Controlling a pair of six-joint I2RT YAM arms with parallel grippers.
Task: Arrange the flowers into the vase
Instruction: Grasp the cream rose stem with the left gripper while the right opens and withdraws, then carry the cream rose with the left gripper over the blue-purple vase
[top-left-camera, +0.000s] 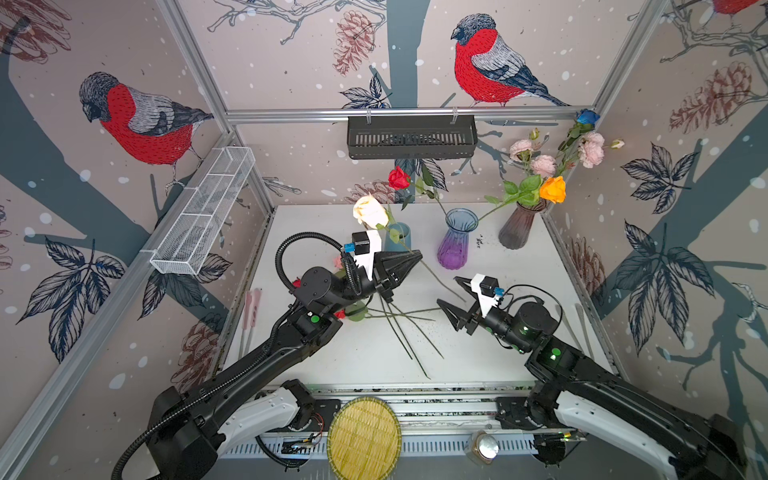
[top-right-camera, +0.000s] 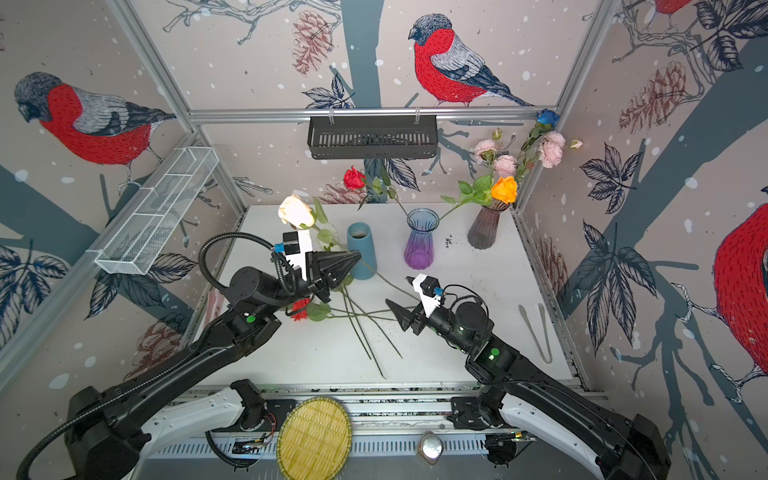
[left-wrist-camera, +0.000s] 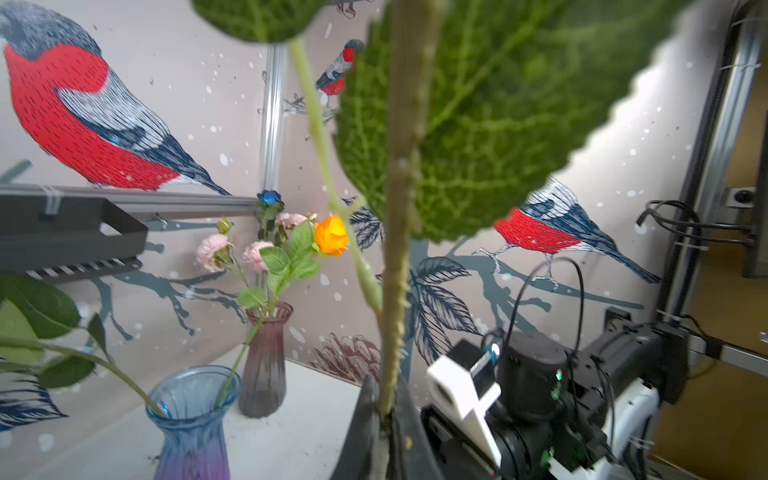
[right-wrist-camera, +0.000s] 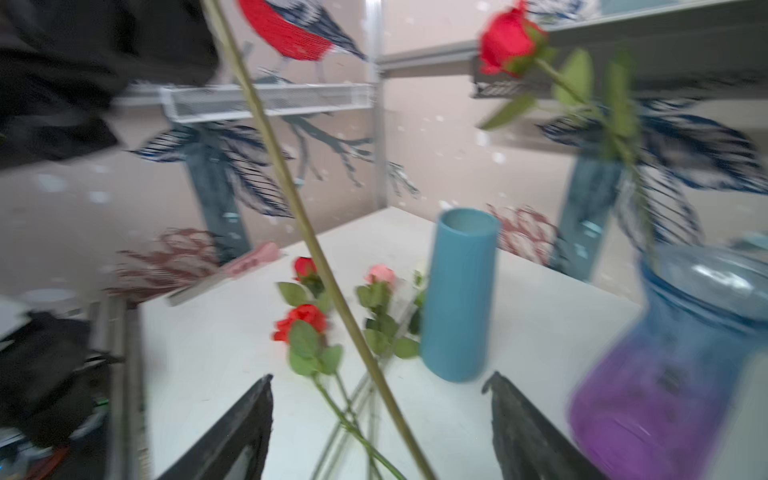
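My left gripper (top-left-camera: 417, 256) (left-wrist-camera: 384, 415) is shut on the stem of a white rose (top-left-camera: 370, 211) (top-right-camera: 296, 212), held up in front of the teal vase (top-left-camera: 398, 237) (right-wrist-camera: 459, 291). The stem slants down between the fingers of my right gripper (top-left-camera: 449, 291) (right-wrist-camera: 380, 380), which stands open and does not touch it. A blue-and-purple glass vase (top-left-camera: 456, 243) (left-wrist-camera: 193, 419) holds a red rose (top-left-camera: 399, 178) and an orange rose (top-left-camera: 553, 189). A dark vase (top-left-camera: 520, 226) holds pink carnations (top-left-camera: 542, 165) and a blue rose (top-left-camera: 588, 117). Several more flowers (right-wrist-camera: 303, 320) lie on the table under my left arm.
Metal tongs (top-right-camera: 536, 332) lie at the table's right edge and pink tongs (top-left-camera: 251, 307) at its left. A black basket (top-left-camera: 411, 137) hangs on the back rail and a white mesh basket (top-left-camera: 205, 208) on the left wall. A bamboo tray (top-left-camera: 363, 436) sits in front.
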